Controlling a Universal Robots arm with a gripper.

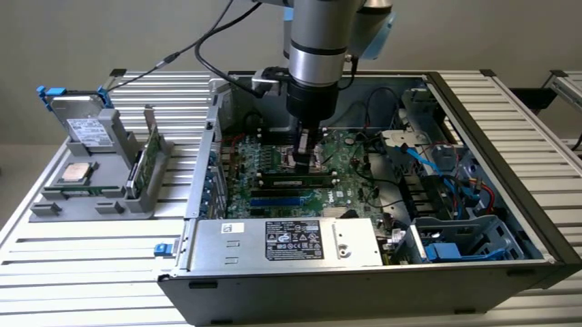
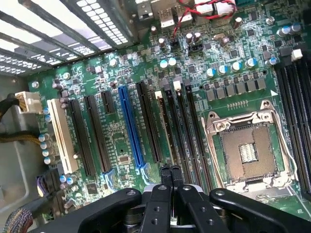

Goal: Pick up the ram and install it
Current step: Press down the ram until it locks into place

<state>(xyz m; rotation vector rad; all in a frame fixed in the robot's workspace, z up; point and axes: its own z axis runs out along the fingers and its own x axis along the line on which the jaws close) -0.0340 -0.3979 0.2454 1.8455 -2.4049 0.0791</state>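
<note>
One ram stick, and it looks like it's already sitting in a slot on the board, long axis running side to side across the exterior view. The gripper is right above its middle, fingers pinched shut, holding nothing as far as I can see. The arm hangs straight down into the case.

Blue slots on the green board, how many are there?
1. The long blue slot lies between black slots on the motherboard. More could hide behind the gripper.
</note>
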